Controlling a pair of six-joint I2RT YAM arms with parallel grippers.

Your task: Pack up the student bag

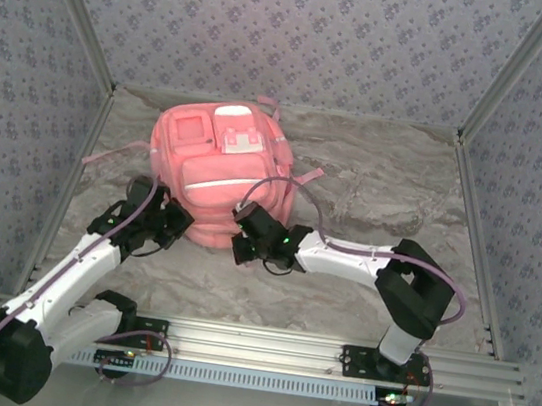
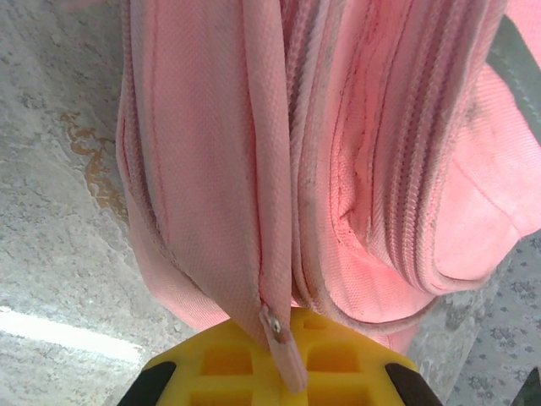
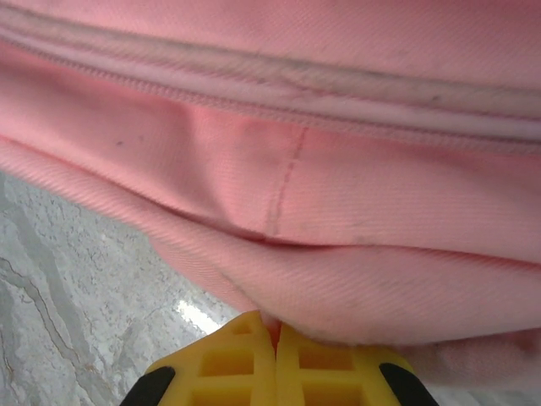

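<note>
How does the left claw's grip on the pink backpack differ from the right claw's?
The left claw pinches a small pink zipper pull tab on the large soft pink fabric backpack; the right claw pinches a fold of plain fabric at its edge. The left claw sits at the backpack's near left corner, the right claw at its near right corner. Both have yellow pads closed on the backpack.

Large soft pink student bag (image 1: 216, 180) with white-trimmed front pockets; lying front-up on the desk (image 1: 381, 208), left of centre; pink straps (image 1: 106, 152) trailing to both sides.
</note>
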